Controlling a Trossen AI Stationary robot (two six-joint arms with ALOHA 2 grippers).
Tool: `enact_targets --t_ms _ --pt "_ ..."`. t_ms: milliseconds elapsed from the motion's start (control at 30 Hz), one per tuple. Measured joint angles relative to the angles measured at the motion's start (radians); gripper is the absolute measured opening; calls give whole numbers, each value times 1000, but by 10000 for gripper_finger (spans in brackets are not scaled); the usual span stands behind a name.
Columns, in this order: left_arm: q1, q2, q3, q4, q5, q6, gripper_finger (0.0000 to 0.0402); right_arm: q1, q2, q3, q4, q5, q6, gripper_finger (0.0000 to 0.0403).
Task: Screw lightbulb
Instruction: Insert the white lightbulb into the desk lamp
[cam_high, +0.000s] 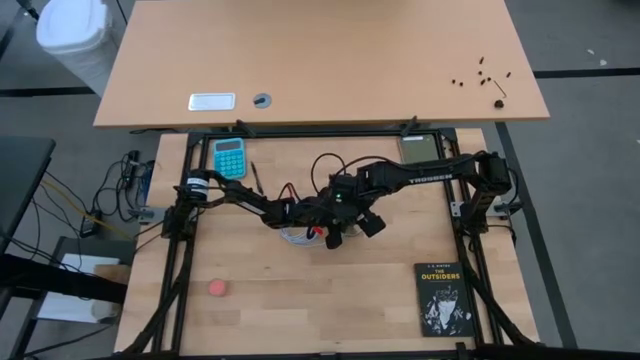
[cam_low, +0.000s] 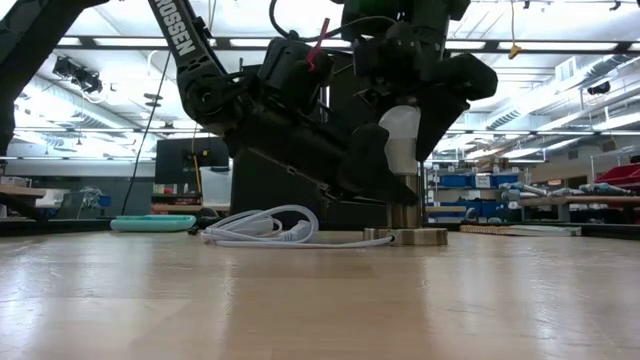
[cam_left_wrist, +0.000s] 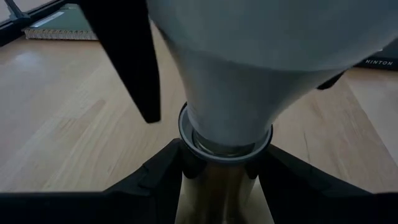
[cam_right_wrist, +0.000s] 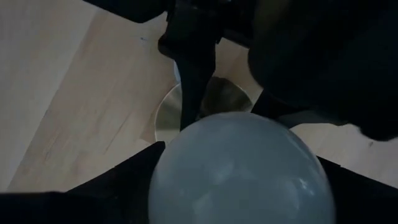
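low view: we see lightbulb (cam_low: 400, 135) upright in socket (cam_low: 405, 236) | left gripper (cam_left_wrist: 217, 177) clamps socket neck | right gripper (cam_right_wrist: 239, 168) lightly cups bulb | high view: bulb's hidden under arms

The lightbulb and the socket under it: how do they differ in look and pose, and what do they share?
The lightbulb is white and frosted; the socket is brass-coloured metal. The lightbulb stands clear of the table; the socket rests on it. The socket trails a white cord; the lightbulb has none. The right hand is over the lightbulb; the left hand is shut on the socket. Both stand on one upright line.
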Motion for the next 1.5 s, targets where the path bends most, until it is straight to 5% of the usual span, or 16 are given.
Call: enact_targets --t_ms 467,667,1500 --pt "0 0 0 2 0 19 193 -2 0 -12 52 24 -2 260" --pt "0 0 0 3 0 20 193 -4 0 -12 52 25 23 270" --pt "-1 0 0 -3 -35 -10 193 -29 0 -12 51 -21 453 271"
